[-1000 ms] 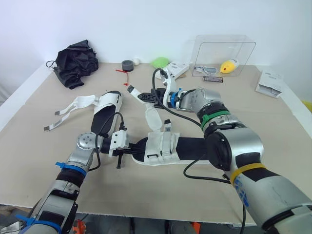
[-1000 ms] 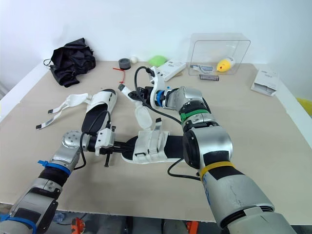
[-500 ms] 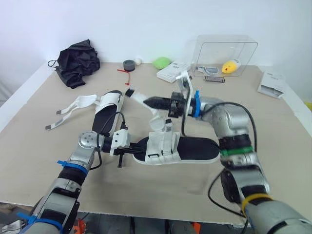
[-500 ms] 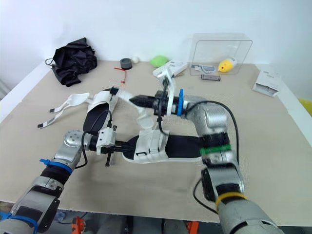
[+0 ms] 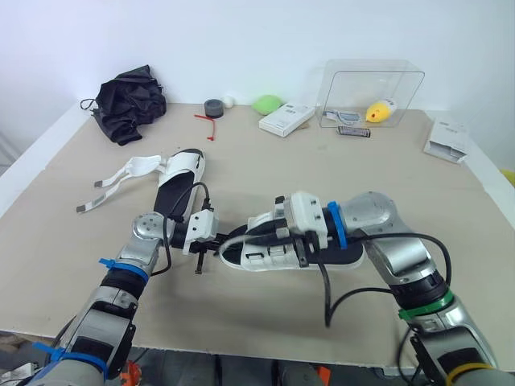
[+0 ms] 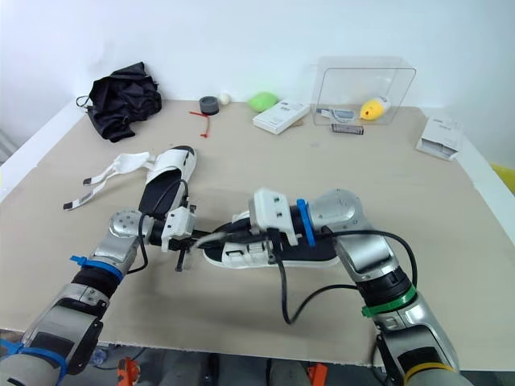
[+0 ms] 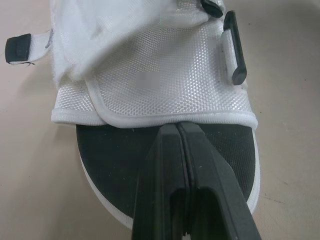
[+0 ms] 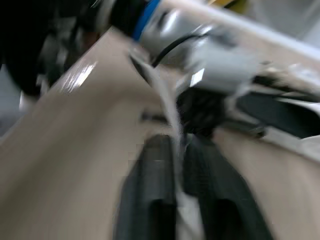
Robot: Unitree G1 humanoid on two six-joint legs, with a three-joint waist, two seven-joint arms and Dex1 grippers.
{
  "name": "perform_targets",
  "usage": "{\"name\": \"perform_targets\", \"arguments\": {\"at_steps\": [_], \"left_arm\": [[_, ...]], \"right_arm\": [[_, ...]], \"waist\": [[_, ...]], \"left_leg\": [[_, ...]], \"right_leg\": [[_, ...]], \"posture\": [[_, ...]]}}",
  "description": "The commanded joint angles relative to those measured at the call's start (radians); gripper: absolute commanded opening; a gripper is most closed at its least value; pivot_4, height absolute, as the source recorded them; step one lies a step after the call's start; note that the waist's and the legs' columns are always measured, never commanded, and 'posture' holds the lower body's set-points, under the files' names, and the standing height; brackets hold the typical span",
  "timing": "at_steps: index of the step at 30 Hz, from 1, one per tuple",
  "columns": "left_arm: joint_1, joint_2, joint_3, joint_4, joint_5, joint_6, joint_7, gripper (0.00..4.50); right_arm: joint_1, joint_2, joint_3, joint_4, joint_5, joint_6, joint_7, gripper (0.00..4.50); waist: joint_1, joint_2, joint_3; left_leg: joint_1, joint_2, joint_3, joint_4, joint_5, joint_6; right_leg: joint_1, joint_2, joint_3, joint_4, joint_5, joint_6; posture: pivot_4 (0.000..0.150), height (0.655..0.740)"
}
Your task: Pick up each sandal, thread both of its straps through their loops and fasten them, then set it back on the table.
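sandal strap (image 5: 245, 233) now down low in right end effector (image 8: 179, 142)

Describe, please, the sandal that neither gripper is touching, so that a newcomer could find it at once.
Start at the crumpled black bag at the table's far left corner. Nearer the robot lies a white sandal with a black footbed. Unlike the other sandal, its two straps trail loose across the table.
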State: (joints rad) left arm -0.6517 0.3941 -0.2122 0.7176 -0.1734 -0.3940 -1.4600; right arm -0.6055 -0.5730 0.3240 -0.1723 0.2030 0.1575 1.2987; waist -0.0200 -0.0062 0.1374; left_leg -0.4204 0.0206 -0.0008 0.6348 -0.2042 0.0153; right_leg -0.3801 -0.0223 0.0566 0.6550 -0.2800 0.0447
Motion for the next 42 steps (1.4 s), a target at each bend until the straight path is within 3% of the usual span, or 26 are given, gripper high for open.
{"name": "perform_targets", "arguments": {"at_steps": [1, 5, 6, 10, 14, 17, 21, 23, 25, 27, 35, 42], "left_arm": [[0.053, 0.006, -0.082, 0.078, 0.100, 0.016, -0.020, 0.00], [0.055, 0.009, -0.082, 0.076, 0.100, 0.015, -0.022, 0.00], [0.055, 0.009, -0.082, 0.077, 0.101, 0.014, -0.022, 0.00], [0.053, 0.008, -0.082, 0.082, 0.103, 0.012, -0.020, 0.00], [0.051, 0.007, -0.084, 0.085, 0.104, 0.010, -0.020, 0.00], [0.051, 0.005, -0.083, 0.086, 0.102, 0.008, -0.019, 0.00], [0.055, 0.005, -0.082, 0.089, 0.102, 0.006, -0.023, 0.00], [0.053, 0.005, -0.083, 0.092, 0.103, 0.005, -0.026, 0.00], [0.044, 0.002, -0.081, 0.101, 0.103, 0.004, -0.029, 0.00], [0.040, 0.000, -0.081, 0.102, 0.103, 0.005, -0.031, 0.00], [0.053, 0.008, -0.087, 0.083, 0.098, 0.016, -0.052, 0.00], [0.058, 0.020, -0.090, 0.066, 0.095, 0.029, -0.067, 0.00]], "right_arm": [[-0.025, -0.022, 0.023, -0.001, -0.056, -0.111, 0.022, 2.41], [-0.015, -0.085, 0.015, -0.009, -0.082, -0.196, 0.054, 4.23], [-0.014, -0.107, -0.001, -0.025, -0.053, -0.184, 0.075, 4.42], [-0.030, -0.185, -0.066, -0.082, 0.065, -0.032, 0.115, 4.42], [-0.071, -0.298, -0.215, -0.234, 0.550, 0.631, 0.029, 4.42], [-0.068, -0.281, -0.315, -0.243, 0.854, 0.979, -0.198, 4.42], [-0.020, -0.189, -0.363, -0.209, 1.046, 1.325, -0.558, 4.42], [0.003, -0.184, -0.335, -0.121, 1.256, 1.369, -0.769, 4.42], [0.017, -0.237, -0.191, 0.006, 1.613, 1.222, -1.114, 4.42], [0.016, -0.249, -0.117, 0.049, 1.757, 1.143, -1.284, 4.42], [-0.033, -0.046, -0.064, 0.100, 1.769, 1.089, -1.526, 4.42], [-0.073, 0.047, -0.072, 0.173, 1.769, 1.135, -1.606, 4.42]], "waist": [[0.000, 0.000, 0.000], [0.000, 0.000, 0.000], [0.000, 0.000, 0.000], [0.000, 0.000, 0.000], [0.000, 0.000, 0.001], [0.001, -0.004, 0.000], [0.001, -0.010, -0.001], [0.001, -0.007, -0.001], [0.001, -0.008, -0.001], [0.001, -0.010, 0.000], [-0.001, -0.010, 0.000], [-0.003, -0.011, -0.001]], "left_leg": [[0.000, 0.000, 0.000, 0.000, 0.000, 0.000], [0.001, 0.001, 0.000, 0.000, 0.001, -0.001], [0.001, 0.001, 0.000, 0.000, 0.001, -0.001], [0.001, 0.002, 0.000, 0.000, 0.001, -0.001], [0.001, 0.003, -0.001, 0.000, 0.001, -0.001], [0.006, 0.005, -0.002, -0.001, 0.000, -0.002], [0.011, 0.008, -0.003, -0.007, 0.000, -0.003], [0.009, 0.008, 0.001, -0.009, 0.001, -0.002], [0.009, 0.008, 0.001, -0.009, 0.001, -0.002], [0.009, 0.008, 0.002, -0.009, 0.001, -0.002], [0.006, 0.007, 0.002, -0.007, 0.001, 0.000], [0.006, 0.010, 0.002, -0.007, 0.001, 0.000]], "right_leg": [[0.000, 0.000, 0.000, 0.000, 0.000, 0.001], [0.001, 0.000, 0.000, 0.000, 0.000, 0.000], [0.001, 0.000, 0.000, 0.000, 0.000, -0.001], [0.001, 0.000, 0.000, 0.000, 0.003, -0.005], [0.002, -0.001, 0.000, 0.000, 0.003, -0.006], [0.006, -0.007, -0.003, -0.001, 0.004, -0.010], [0.011, -0.010, -0.008, -0.003, 0.000, -0.023], [0.009, -0.012, -0.009, -0.003, 0.000, -0.021], [0.009, -0.012, -0.009, -0.004, 0.001, -0.016], [0.010, -0.012, -0.009, -0.004, 0.001, -0.015], [0.008, -0.002, -0.003, -0.005, 0.002, -0.008], [0.008, 0.000, -0.003, -0.005, 0.002, -0.009]], "posture": [[0.150, 0.7400], [0.150, 0.7400], [0.150, 0.7400], [0.150, 0.7400], [0.150, 0.7400], [0.150, 0.7400], [0.150, 0.7400], [0.150, 0.7400], [0.150, 0.7400], [0.150, 0.7400], [0.150, 0.7400], [0.150, 0.7400]]}}
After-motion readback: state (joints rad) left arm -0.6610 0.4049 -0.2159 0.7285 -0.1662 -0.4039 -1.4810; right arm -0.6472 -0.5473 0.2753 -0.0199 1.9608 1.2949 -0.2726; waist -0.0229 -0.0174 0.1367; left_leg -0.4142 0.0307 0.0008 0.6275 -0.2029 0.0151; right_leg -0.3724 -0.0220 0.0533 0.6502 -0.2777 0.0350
